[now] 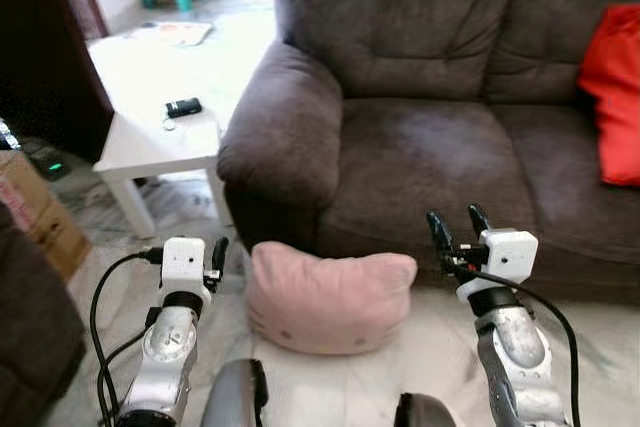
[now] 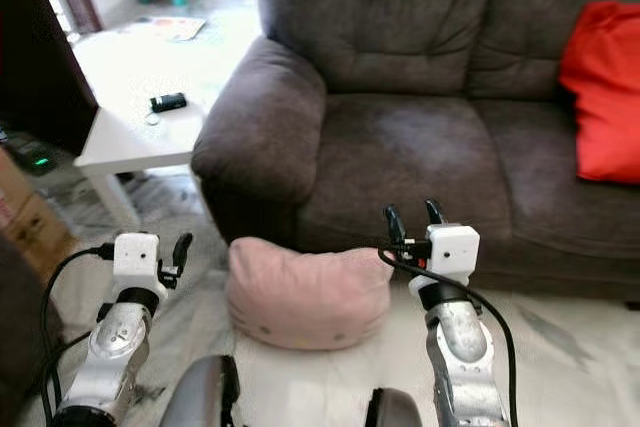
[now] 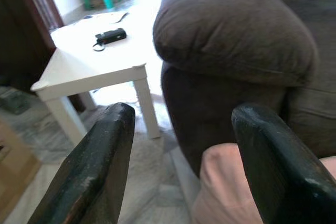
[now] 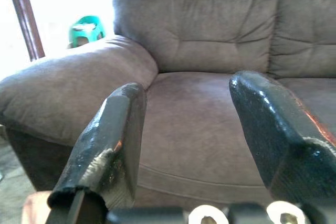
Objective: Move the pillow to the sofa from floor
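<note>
Left eye view shows the pink pillow (image 1: 330, 299) on the floor (image 1: 440, 367), touching the sofa (image 1: 430, 147) base below its left armrest. The left end effector (image 1: 217, 259) and right end effector (image 1: 456, 228) flank it, fingers spread wide, holding nothing. The approach seems underway; next, both must close in on the pillow's sides.

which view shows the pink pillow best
The left eye view: the whole pink pillow lies on the floor against the sofa front, between the two open grippers. The right eye view shows it whole too. The left wrist view catches one end; the right wrist view barely a corner.
</note>
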